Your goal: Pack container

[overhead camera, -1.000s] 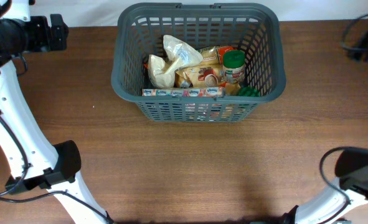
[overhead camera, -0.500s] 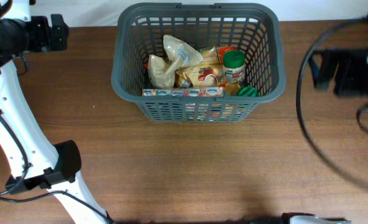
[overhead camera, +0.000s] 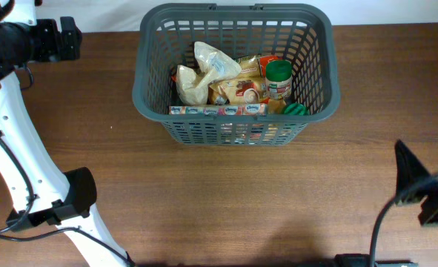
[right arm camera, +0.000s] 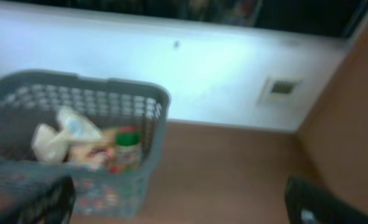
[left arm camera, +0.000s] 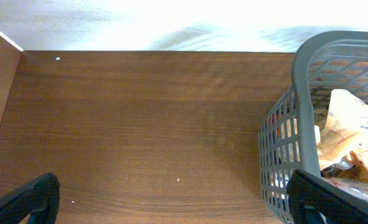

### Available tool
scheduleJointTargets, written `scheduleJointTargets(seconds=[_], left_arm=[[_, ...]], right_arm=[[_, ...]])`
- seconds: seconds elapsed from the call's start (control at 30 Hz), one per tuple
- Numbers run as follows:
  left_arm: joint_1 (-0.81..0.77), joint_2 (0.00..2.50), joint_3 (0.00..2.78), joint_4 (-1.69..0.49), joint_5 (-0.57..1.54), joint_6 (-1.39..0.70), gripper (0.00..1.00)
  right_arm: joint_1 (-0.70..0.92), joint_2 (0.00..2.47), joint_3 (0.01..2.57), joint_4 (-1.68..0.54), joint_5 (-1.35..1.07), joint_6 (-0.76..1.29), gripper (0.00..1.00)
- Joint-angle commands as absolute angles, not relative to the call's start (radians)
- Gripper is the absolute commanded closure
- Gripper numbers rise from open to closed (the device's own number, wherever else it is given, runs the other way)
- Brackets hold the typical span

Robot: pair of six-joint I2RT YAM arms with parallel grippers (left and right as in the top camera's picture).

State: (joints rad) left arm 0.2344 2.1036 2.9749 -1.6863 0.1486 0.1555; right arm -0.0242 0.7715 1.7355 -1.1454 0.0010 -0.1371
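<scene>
1. Grey container [overhead camera: 204, 133] upright at the far middle of the table [overhead camera: 226, 193], close to the back edge and seemingly within reach of either arm.
2. Inside it: crumpled pale bag [overhead camera: 204, 70], snack packets [overhead camera: 237, 90], green-lidded jar [overhead camera: 279, 78], and a long flat box [overhead camera: 217, 110] set on edge against the near wall, probably to leave the floor free for bulkier goods.
3. Left gripper [left arm camera: 174, 202] spread wide and holding nothing, over bare wood just left of the basket wall, likely parked out of the way.
4. Right gripper [right arm camera: 184, 202] likewise spread and empty, though that view is blurred. Raised high at the near right corner, well apart from the basket.
5. Dark brown wood-grain surface, with no loose groceries visible outside the basket. Packing likely done or nearly so.
6. White wall behind the far edge, with a pale wall plate [right arm camera: 282, 87] to the right.
</scene>
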Motion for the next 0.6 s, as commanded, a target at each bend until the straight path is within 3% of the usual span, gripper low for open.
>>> scheduleJointTargets(seconds=[0.0, 0.13, 0.3, 0.57], left_arm=[[0.239, 2.106, 2.972, -1.687, 0.149, 0.143, 0.01], [0.239, 2.106, 2.972, -1.687, 0.149, 0.143, 0.01], [0.239, 2.106, 2.972, -1.687, 0.149, 0.143, 0.01], [0.239, 2.106, 2.972, -1.687, 0.149, 0.143, 0.01]], right_arm=[[-0.016, 0.604, 1.455, -0.949, 0.068, -0.21, 0.01], [-0.012, 0.371, 1.109, -0.67, 0.064, -0.209, 0.01], [-0.012, 0.181, 0.765, -0.555, 0.061, -0.21, 0.01], [-0.012, 0.127, 0.419, -0.455, 0.061, -0.209, 0.01]])
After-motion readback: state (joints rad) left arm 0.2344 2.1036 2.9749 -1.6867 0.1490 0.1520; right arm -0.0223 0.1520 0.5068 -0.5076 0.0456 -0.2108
